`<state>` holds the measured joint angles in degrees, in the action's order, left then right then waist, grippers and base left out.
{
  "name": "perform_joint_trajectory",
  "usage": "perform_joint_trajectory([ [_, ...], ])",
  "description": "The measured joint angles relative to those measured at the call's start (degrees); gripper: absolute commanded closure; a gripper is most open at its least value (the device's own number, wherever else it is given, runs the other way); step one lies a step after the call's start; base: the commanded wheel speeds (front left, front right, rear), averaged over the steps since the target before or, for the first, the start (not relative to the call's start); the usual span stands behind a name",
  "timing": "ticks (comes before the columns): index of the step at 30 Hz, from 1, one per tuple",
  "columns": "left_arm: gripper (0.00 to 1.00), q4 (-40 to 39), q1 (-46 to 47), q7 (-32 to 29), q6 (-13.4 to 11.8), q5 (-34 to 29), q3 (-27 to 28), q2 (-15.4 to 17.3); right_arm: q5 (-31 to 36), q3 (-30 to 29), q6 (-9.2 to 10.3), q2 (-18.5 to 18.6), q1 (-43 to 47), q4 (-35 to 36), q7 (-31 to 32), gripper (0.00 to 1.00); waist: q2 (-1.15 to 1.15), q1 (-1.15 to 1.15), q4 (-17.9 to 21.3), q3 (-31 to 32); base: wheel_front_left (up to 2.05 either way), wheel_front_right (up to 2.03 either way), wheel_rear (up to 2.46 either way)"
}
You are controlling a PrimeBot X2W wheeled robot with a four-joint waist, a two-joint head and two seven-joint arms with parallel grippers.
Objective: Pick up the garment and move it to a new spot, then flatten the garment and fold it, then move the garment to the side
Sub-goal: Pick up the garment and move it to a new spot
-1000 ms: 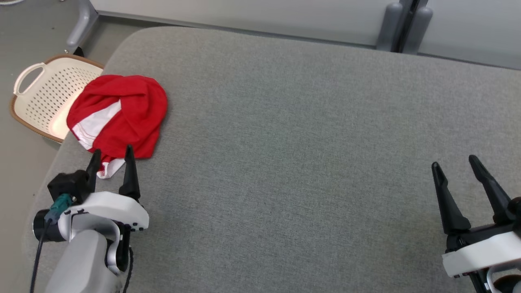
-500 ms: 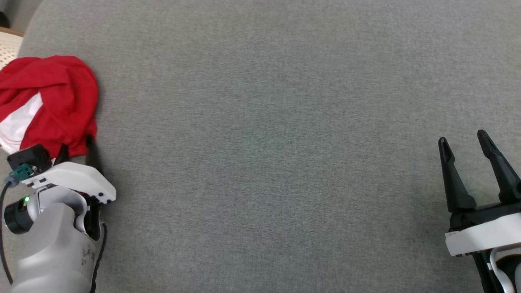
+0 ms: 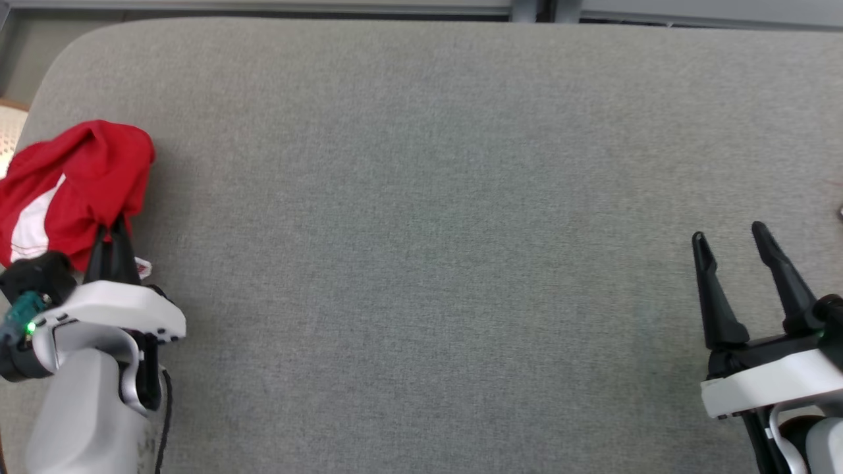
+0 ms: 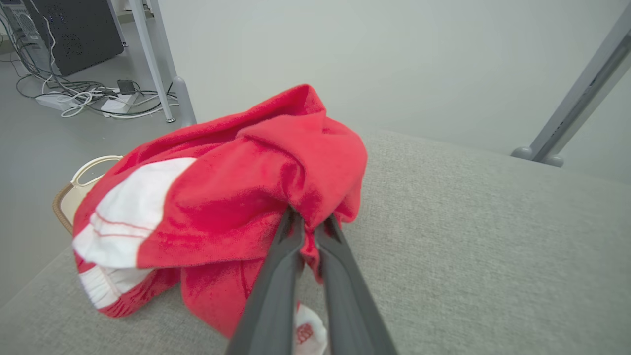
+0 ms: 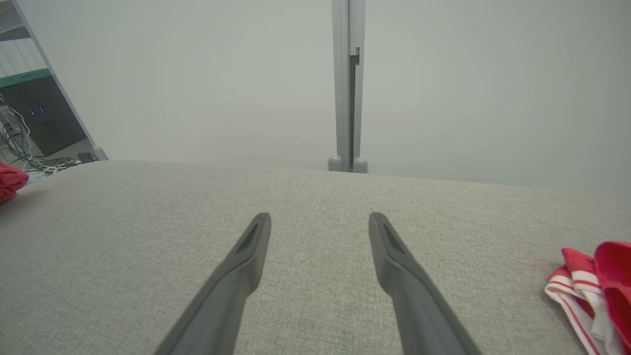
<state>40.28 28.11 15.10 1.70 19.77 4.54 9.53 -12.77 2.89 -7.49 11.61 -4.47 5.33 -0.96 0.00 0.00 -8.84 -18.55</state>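
Garment point(image 3: 79, 174), red with a white panel, lies bunched at the counter's point(image 3: 421, 197) left edge, near the far left corner, in the head view. The left tool point(image 3: 110, 227) sits just on its near side, its two dark fingers drawn close together with their tips buried in the red fabric. A small white bit of the garment shows just right of those fingers. A sliver of a cream basket point(image 3: 9, 128) shows past the counter's left edge. The right tool point(image 3: 728, 234) is at the near right, well apart from the garment, fingers spread over bare grey counter.

From the left wrist view, the left tool point(image 4: 310, 220) is pinched on a fold of the garment point(image 4: 231, 187), with red cloth squeezed between the fingertips. The rest of the garment bulges above and to the view's left of the fingers, its white panel and striped hem on that side. The fabric near the grip is gathered and pulled up, while the lower part touches the counter point(image 4: 468, 246). The basket point(image 4: 74, 190) stands behind the garment, beyond the counter's edge.

From the right wrist view, the right tool point(image 5: 320, 217) is wide open with nothing between its fingers, above the counter point(image 5: 315, 192). The garment point(image 5: 10, 180) shows as a red scrap at the far left. A second red-and-white cloth point(image 5: 589, 286) lies on the counter at the view's right edge, clear of the fingers.
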Motion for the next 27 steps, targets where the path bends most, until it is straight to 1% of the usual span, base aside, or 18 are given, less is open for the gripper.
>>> perform_joint_trajectory([
  [3,1.00,-6.83,-4.87,-0.01,0.01,-2.56,0.45,-1.57,-0.32,1.19,0.00,-0.32,-0.09,-1.76,-0.90,0.00,0.00,0.00,1.15,1.87,0.00,0.00,0.00],
  [4,1.00,-6.83,-4.87,-0.01,0.01,-2.56,0.45,-1.57,-0.32,1.19,0.00,-0.32,-0.09,-1.76,-0.90,0.00,0.00,0.00,1.15,1.87,0.00,0.00,0.00],
  [8,1.00,-15.91,-11.28,0.00,0.01,-4.75,0.47,-2.85,-0.89,3.10,0.00,-0.53,-0.24,-4.06,-2.19,0.00,0.00,0.00,3.09,4.55,0.00,0.00,0.00],
  [11,1.00,-22.43,-15.99,0.00,-0.68,-5.70,-0.83,-4.36,-1.33,4.08,0.00,-0.53,-0.24,-5.46,-3.13,0.00,0.00,0.00,4.67,6.53,0.00,0.00,0.00],
  [13,1.00,-25.73,-18.55,-0.04,-0.74,-5.75,-1.62,-4.58,-1.51,4.44,0.00,-0.60,-0.13,-6.25,-3.45,0.00,0.00,0.00,5.70,7.80,0.00,0.00,0.00],
  [17,1.00,-32.53,-22.32,-2.25,-1.09,-6.17,-4.00,-5.20,-1.67,5.01,0.00,-0.77,0.75,-6.79,-3.92,0.00,0.00,0.00,7.84,10.13,0.00,0.00,0.00],
  [23,1.00,-38.53,-25.88,-6.34,-1.15,-6.82,-8.46,-5.66,-2.07,5.44,0.00,-1.32,2.39,-6.94,-4.10,0.00,0.00,0.00,11.45,12.67,0.00,0.00,0.00],
  [27,1.00,-39.41,-25.90,-8.46,0.45,-7.15,-11.96,-5.72,-2.40,5.55,0.00,-1.64,3.09,-6.70,-4.10,0.00,0.00,0.00,14.08,13.54,0.00,0.00,0.00],
])
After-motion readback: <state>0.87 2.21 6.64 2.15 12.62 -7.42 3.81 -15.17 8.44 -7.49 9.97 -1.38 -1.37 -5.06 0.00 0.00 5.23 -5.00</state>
